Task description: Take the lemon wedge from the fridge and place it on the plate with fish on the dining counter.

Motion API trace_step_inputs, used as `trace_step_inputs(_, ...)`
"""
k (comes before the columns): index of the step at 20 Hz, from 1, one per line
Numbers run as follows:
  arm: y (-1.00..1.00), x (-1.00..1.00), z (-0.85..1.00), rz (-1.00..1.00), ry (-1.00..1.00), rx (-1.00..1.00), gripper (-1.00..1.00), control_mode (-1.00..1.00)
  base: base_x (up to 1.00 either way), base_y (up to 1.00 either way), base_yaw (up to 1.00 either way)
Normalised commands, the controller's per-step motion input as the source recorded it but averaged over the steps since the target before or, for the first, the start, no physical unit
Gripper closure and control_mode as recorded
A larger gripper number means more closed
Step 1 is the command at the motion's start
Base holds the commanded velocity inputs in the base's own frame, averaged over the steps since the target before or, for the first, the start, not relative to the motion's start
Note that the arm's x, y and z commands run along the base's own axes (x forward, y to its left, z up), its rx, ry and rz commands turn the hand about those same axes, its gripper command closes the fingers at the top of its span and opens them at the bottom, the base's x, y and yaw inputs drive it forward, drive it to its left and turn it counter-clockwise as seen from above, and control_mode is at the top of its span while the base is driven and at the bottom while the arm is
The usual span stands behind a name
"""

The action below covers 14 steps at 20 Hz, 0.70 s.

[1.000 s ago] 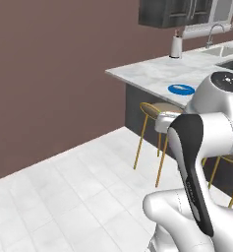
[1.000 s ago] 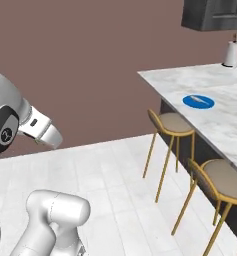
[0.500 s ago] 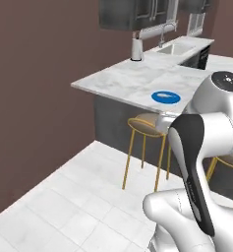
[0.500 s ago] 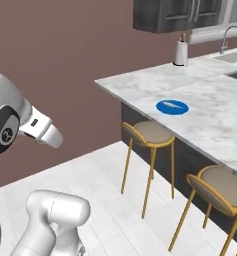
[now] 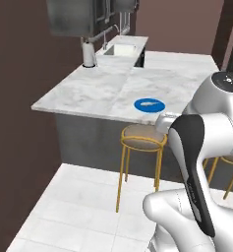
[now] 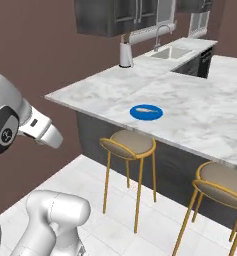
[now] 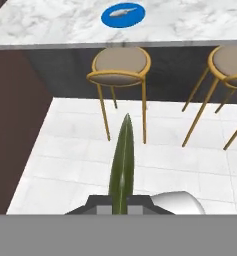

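The lemon wedge [image 7: 122,160] is clamped in the jaws, which are drawn together on its lower end; in the hand view it rises from them as a thin olive sliver, long axis pointing straight up the picture toward the plate [image 7: 123,15]. That plate, bright blue with a pale fish [image 7: 124,10] across it, lies ahead of the jaws and higher than them, on the dining counter [image 7: 50,25] just behind its near edge; the single arm is all there is to carry it, so the coming move looks like a rise and a forward reach over that edge.

Relative to the plate: a round stool [image 7: 121,67] with golden legs stands directly below and in front of it, tucked against the counter's dark base; a second stool [image 7: 232,62] stands off to its right; in the left base view a pale upright canister [image 5: 89,54] and a sink [image 5: 119,49] lie well beyond the plate, far across the marble.

In my judgement the counter lip and the first stool's seat are the things to clear; the plate itself has bare blue rim around the fish.
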Motion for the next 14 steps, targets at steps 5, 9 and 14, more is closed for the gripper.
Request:
trace_step_inputs(5, 0.0, 0.0, 0.0, 0.0, 0.0, 0.0, 1.0, 1.0, 0.98, 0.85, -0.65)
trace_step_inputs(9, 0.0, 0.0, 0.0, 0.0, 0.0, 0.0, 1.0, 1.0, 0.77, 0.84, -0.56)
trace_step_inputs(14, 0.0, 0.0, 0.0, 0.0, 0.0, 0.0, 1.0, 1.0, 0.55, 0.23, -0.24)
